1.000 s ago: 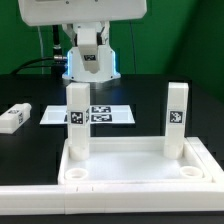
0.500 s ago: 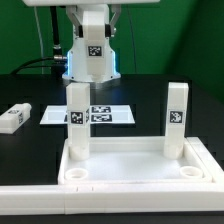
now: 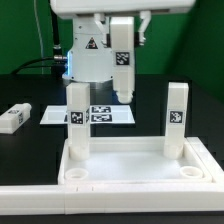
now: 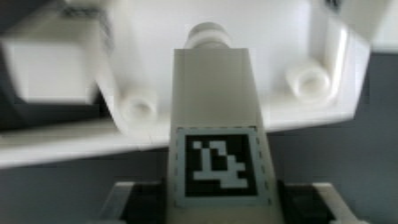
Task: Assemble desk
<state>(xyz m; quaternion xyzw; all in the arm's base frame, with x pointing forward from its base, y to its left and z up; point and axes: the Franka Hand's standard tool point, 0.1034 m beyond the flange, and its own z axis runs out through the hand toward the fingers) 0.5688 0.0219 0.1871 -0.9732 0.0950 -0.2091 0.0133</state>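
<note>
A black table (image 3: 30, 140) before a green backdrop bears the desk top (image 3: 140, 165), with two legs (image 3: 77, 120) upright in its far corner sockets. The gripper (image 3: 122, 32) is clamped on a third leg (image 3: 123, 80) and holds it upright in the air, over the desk top. A fourth leg (image 3: 13, 118) lies loose at the exterior view's left.

Desk top (image 3: 130, 183): plain white, no pattern seen. First standing leg (image 3: 77, 128), at the exterior view's left, and second standing leg (image 3: 176, 120): white, each with a black-and-white square tag. Raised leg (image 3: 122, 65): white, same kind of tag; pale grey in the wrist view. Lying leg (image 3: 13, 118): white, black-marked. Marker board (image 3: 105, 115): white with black squares. Table (image 3: 30, 150): black. Backdrop (image 3: 195, 50): green
</note>
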